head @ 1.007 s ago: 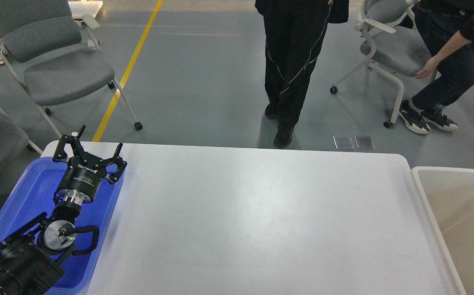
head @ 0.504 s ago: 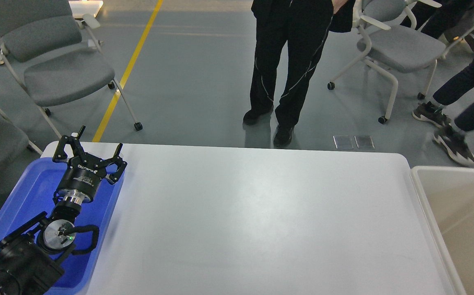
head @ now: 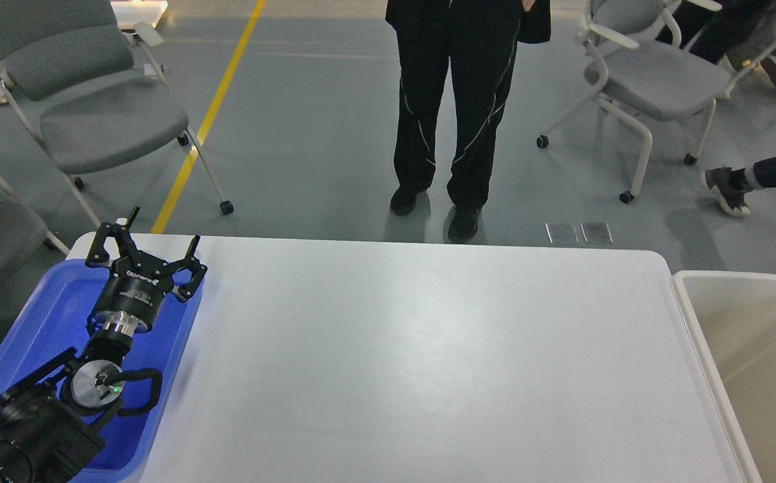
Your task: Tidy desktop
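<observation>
White desktop (head: pixel 428 362); left of it a blue tray (head: pixel 59 315) (black gripper (head: pixel 145 251) above), right a cream bin (head: pixel 763 349).

Blue tray (head: pixel 59 295): left of the desktop (head: pixel 428 362), near end hidden under left arm, cut by bottom edge. Cream bin (head: pixel 750 349), right of desktop: cut off right & bottom. Person (head: pixel 461 100) beyond desktop: cropped above waist.
</observation>
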Tool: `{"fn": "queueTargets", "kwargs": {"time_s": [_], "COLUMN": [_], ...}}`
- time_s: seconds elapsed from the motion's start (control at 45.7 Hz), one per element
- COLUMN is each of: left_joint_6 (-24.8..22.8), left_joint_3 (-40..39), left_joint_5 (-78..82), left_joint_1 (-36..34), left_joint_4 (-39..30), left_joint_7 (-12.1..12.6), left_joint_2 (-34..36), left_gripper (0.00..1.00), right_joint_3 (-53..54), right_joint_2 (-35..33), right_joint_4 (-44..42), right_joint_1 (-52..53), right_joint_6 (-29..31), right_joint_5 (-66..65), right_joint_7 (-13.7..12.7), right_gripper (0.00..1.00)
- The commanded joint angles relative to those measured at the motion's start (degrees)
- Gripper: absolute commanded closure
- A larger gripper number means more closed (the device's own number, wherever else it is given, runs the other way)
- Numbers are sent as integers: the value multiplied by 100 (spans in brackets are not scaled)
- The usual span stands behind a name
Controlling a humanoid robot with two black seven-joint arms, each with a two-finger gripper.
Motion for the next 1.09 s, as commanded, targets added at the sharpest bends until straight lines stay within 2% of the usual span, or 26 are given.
{"fn": "queueTargets", "kwargs": {"time_s": [0.0,0.307,0.482,0.701,1.073], "left_joint_6": [0,0,0,0,0], "left_joint_3": [8,-1,-1,-1,-1], "left_joint_5": [0,0,0,0,0], "left_joint_1": [0,0,0,0,0], "left_joint_4": [0,0,0,0,0], "left_joint_7": [0,0,0,0,0], "left_joint_2": [0,0,0,0,0], "left_gripper": [0,0,0,0,0], "right_joint_3": [-17,45,54,54,115], "right_joint_2": [946,2097,2695,3574,4945], "right_joint_4": [-1266,-2585,-3191,-4474,-6171], "right_joint_1": [-598,-783,-923,-1152,-1152], "right_joint_6": [-220,-264,-272,-176,-202], "right_joint_5": [1337,2410,2524,2955,3175], "right_joint_7": [13,4,4,4,-22], "right_gripper": [100,100,100,100,100]}}
